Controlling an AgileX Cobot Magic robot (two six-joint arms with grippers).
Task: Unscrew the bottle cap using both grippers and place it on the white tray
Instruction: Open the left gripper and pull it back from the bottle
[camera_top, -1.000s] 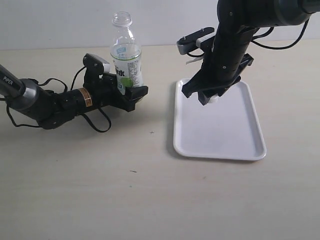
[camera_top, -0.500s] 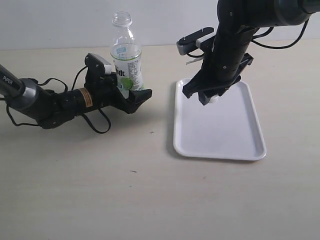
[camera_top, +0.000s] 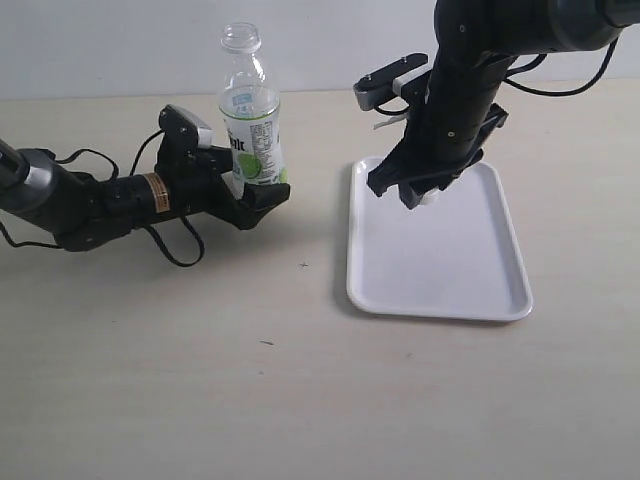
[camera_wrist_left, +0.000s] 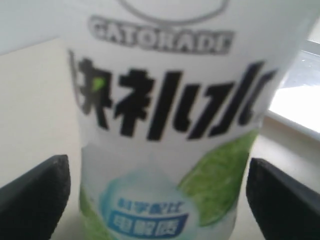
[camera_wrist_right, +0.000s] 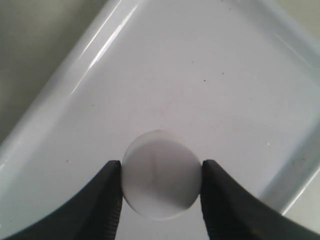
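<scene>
The clear bottle (camera_top: 250, 110) with the lime label stands upright and uncapped on the table, left of the white tray (camera_top: 440, 270). My left gripper (camera_top: 252, 185) lies low around the bottle's base. In the left wrist view the label (camera_wrist_left: 165, 115) fills the picture and the two fingers stand wide on either side of it, open, with thin gaps. My right gripper (camera_top: 420, 195) hangs over the tray's far left corner, shut on the white bottle cap (camera_top: 428, 198). The right wrist view shows the cap (camera_wrist_right: 161, 175) pinched between both fingers well above the tray floor (camera_wrist_right: 225, 75).
The left arm's black cables (camera_top: 170, 250) loop off the arm above the table. A tan tabletop (camera_top: 300, 380) spreads in front of bottle and tray. A pale wall closes the back.
The left arm has slid back to the left and its fingers have spread off the bottle. The right gripper with the cap has hardly moved.
</scene>
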